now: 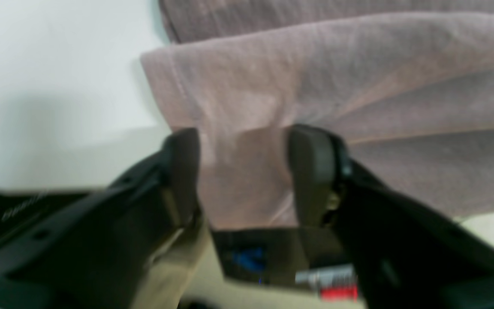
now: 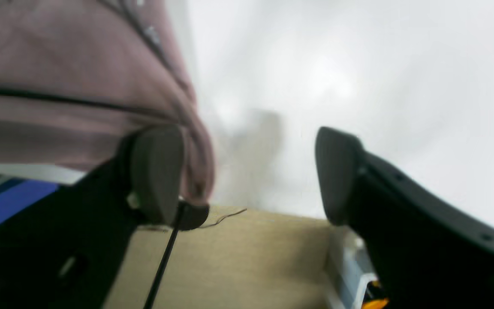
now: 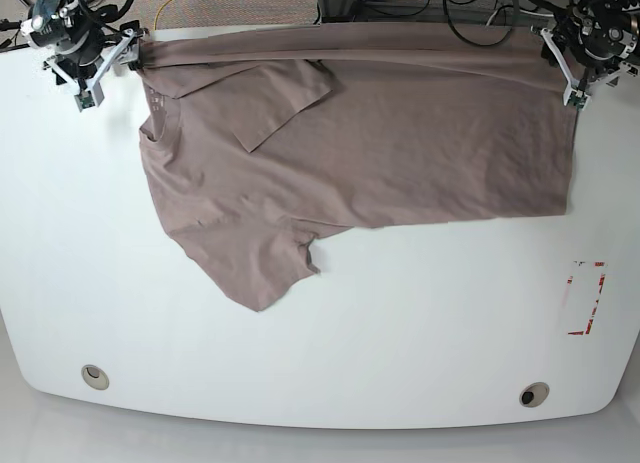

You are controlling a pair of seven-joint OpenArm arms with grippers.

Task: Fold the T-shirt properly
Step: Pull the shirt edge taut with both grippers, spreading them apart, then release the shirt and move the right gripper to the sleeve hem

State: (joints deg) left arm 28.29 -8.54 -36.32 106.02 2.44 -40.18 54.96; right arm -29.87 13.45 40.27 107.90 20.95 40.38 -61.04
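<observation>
T-shirt [image 3: 370, 153] lies spread across the upper half of the white table [image 3: 320, 333] in the base view, its far edge folded over along the table's top edge, one sleeve folded onto the chest, the other pointing toward lower left. Left gripper [image 1: 242, 171], at the upper right corner of the base view, stands open with cloth lying between its fingers, not clamped. Right gripper [image 2: 247, 171], at upper left, is also open; one finger [image 2: 157, 171] touches the fabric edge, nothing held.
</observation>
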